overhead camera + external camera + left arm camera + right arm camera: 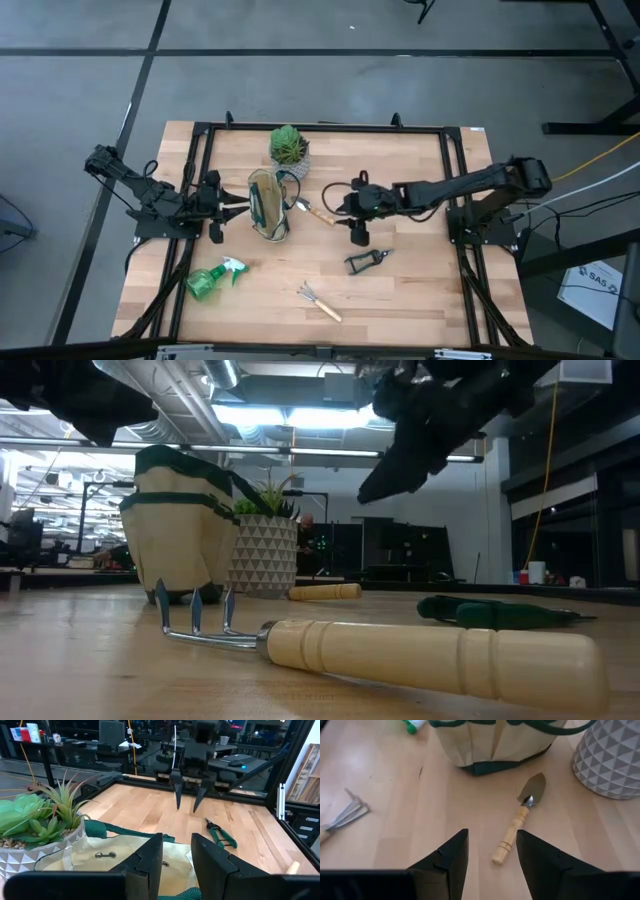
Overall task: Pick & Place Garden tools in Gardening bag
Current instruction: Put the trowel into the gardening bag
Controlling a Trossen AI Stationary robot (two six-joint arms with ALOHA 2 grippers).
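Cream gardening bag (268, 205) mid-table toward far edge, nothing visibly packed: trowel (318, 212) just beside it, shears (366, 261) mid-table, rake (318, 301) and spray bottle (213, 279) toward near edge. Right gripper (492, 851) over trowel, fingers apart, empty; left gripper (176, 856) at bag, fingers apart. No readable writing on tools or bag.

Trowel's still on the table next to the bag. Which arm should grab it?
The right. The right gripper hangs open close to the trowel, which lies just ahead of its fingers in the right wrist view. The left gripper sits open on the far side of the bag, which blocks its way.
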